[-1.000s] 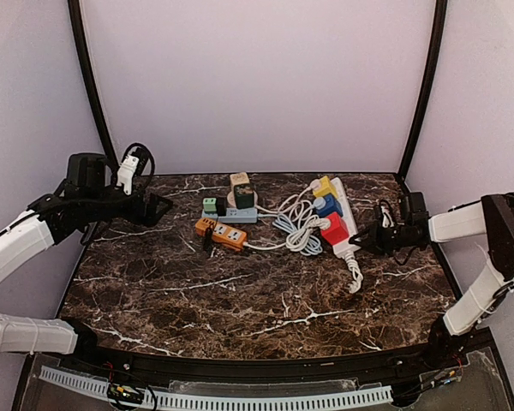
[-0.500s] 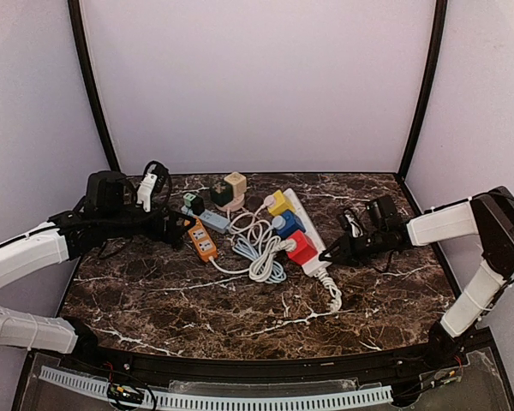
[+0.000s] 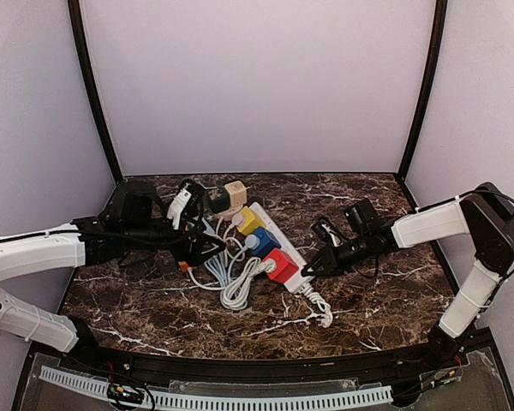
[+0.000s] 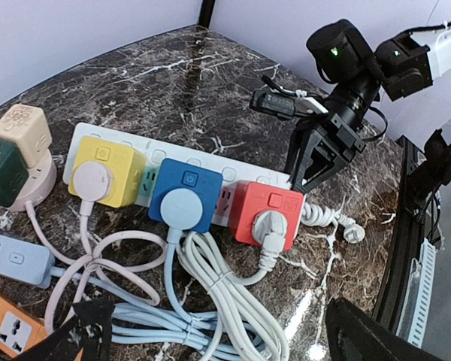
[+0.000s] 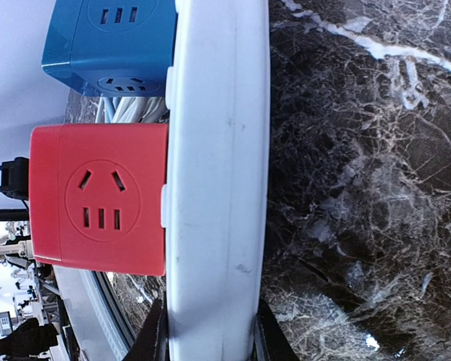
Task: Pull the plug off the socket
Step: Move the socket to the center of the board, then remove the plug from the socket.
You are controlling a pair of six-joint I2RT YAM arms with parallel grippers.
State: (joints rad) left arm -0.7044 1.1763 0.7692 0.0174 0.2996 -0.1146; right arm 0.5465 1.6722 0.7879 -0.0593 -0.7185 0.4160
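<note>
While the right gripper (image 3: 313,265) is clamped on the cord end of the white strip (image 3: 272,224), the left gripper (image 3: 207,250) hangs over the tangle of cords (image 3: 231,287) beside it, jaws wide apart and holding nothing. Three cubes ride the strip in a row: yellow (image 4: 120,162), blue (image 4: 188,180) and red (image 4: 248,210). A white plug (image 4: 273,226) sits pushed into the red cube, the one nearest the right gripper, about mid-table (image 3: 368,308).
</note>
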